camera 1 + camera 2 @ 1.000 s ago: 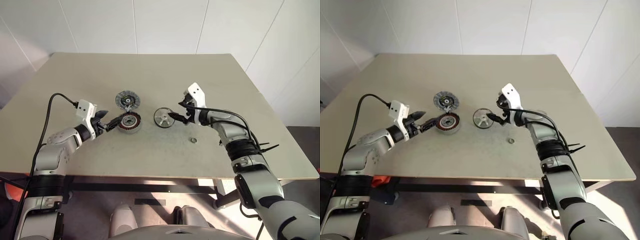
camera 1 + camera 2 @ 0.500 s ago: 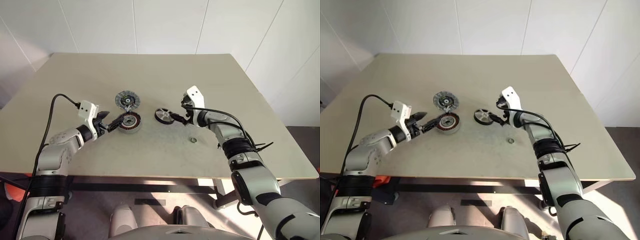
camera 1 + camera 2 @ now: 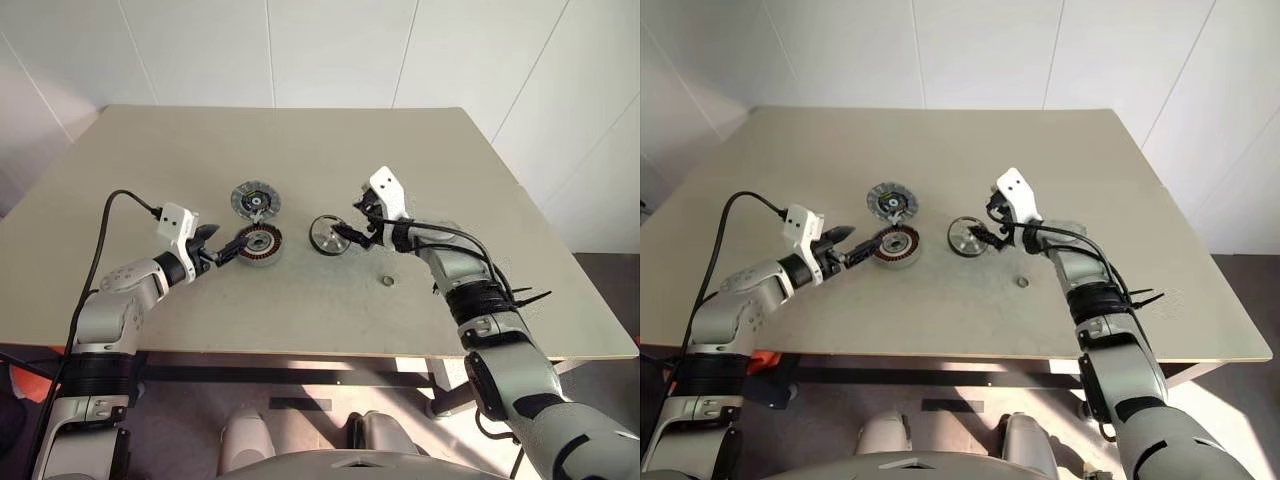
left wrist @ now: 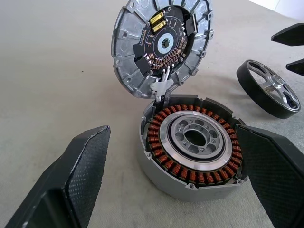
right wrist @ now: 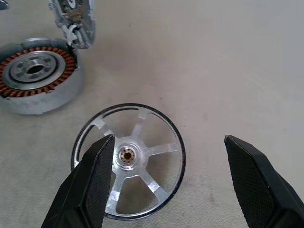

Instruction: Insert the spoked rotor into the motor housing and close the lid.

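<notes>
My left hand wide around cup, not squeezing, ready to keep it from sliding. Lid tipped up behind cup, so top open. My right hand wide over wheel, tilted on bench, nothing picked up yet.

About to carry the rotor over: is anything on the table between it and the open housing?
Nothing visible: bare table lies between the spoked rotor and the motor housing. The lid stands open behind the housing, and the left hand straddles it.

Head cameras overlook the table; wrist cameras sit close above it.
</notes>
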You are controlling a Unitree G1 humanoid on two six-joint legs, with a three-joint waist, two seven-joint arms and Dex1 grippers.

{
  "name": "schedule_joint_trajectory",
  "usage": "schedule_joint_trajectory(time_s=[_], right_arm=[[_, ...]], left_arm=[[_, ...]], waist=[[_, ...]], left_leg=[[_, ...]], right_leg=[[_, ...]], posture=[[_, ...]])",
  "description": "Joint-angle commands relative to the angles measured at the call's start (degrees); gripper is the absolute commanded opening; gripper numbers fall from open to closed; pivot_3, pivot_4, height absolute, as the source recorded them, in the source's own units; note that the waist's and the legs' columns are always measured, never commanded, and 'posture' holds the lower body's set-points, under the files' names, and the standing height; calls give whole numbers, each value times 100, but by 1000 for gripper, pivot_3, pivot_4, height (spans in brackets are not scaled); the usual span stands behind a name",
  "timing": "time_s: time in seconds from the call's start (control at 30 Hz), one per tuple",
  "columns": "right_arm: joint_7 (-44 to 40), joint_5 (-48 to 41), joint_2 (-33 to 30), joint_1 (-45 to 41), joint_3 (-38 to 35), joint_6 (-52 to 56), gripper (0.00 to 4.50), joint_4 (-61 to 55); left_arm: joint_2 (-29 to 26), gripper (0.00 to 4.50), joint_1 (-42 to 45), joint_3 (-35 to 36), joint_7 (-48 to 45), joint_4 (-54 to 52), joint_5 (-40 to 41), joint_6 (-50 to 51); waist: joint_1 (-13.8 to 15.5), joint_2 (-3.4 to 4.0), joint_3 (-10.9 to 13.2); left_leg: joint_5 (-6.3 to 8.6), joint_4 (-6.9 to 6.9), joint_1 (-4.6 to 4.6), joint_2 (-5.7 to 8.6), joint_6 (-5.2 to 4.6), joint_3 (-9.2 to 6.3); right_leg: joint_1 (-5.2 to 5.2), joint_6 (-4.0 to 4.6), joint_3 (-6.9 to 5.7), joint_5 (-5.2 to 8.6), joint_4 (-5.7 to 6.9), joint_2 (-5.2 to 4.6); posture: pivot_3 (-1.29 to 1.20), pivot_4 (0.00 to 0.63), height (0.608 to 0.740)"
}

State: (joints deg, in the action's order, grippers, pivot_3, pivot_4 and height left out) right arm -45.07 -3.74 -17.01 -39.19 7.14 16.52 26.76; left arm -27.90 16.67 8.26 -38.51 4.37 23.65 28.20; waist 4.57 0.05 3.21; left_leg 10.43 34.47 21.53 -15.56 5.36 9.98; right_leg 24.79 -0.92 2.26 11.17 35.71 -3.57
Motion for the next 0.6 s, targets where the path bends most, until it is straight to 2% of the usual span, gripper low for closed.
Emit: schedule_joint_trajectory(time_s=[0.03,0.3,0.6], right_arm=[[-11,-65,-32,4,-14,74,4149,-301],[147,229,-124,-40,44,-403,4149,448],[-3,274,-177,61,106,-441,4149,447]], left_arm=[[18,4472,86,-27,2,-154,-8,-36],[19,4472,122,-44,5,-122,-12,-42],[-51,4472,27,24,19,-170,1,-24]], waist=[[0,0,0],[-3,0,0],[-12,0,0]], left_leg=[[0,0,0,0,0,0],[-3,0,-1,0,4,0],[-2,-5,-2,0,3,0]], right_leg=[[0,0,0,0,0,0],[-3,0,-2,0,1,-2],[-2,1,-4,1,-1,-1]], posture=[[0,0,740],[0,0,740],[0,0,740]])
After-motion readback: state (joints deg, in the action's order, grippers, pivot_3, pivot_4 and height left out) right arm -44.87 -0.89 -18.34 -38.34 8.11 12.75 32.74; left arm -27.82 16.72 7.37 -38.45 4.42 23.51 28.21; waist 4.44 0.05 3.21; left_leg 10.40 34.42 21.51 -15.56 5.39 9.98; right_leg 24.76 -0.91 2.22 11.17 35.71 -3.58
